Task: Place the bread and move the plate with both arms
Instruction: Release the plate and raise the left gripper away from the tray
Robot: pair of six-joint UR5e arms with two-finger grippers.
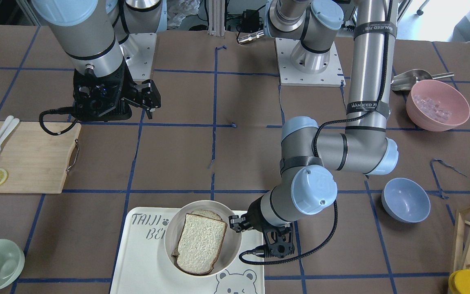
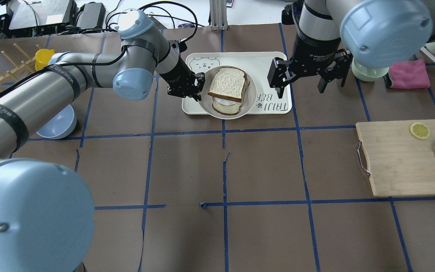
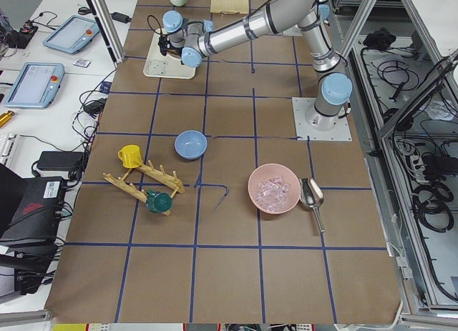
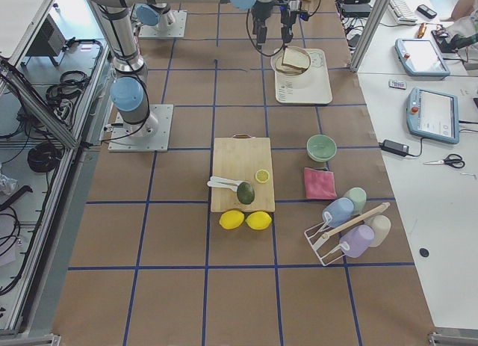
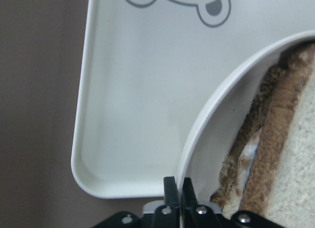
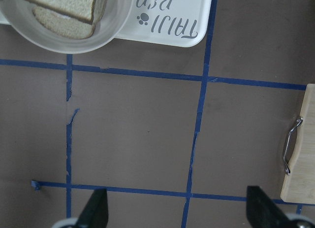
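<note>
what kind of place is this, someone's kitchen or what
Most likely a robotics lab staged with kitchen props: a left arm and right arm bolted to a table gridded in blue tape, and a teach pendant on the side bench.

Taped table (image 6: 138,129) under right gripper (image 6: 179,211), jaws wide.
Bread (image 6: 59,1) lies on plate (image 6: 113,33); plate overhangs tray (image 6: 167,21); board (image 6: 302,154) well apart.

It was a robotics lab: two arms (image 2: 32,98) stood bolted to a bench (image 2: 263,170) papered brown and gridded with blue tape (image 2: 187,133), with teach pendants (image 4: 432,116) and cables (image 3: 429,195) alongside.
</note>
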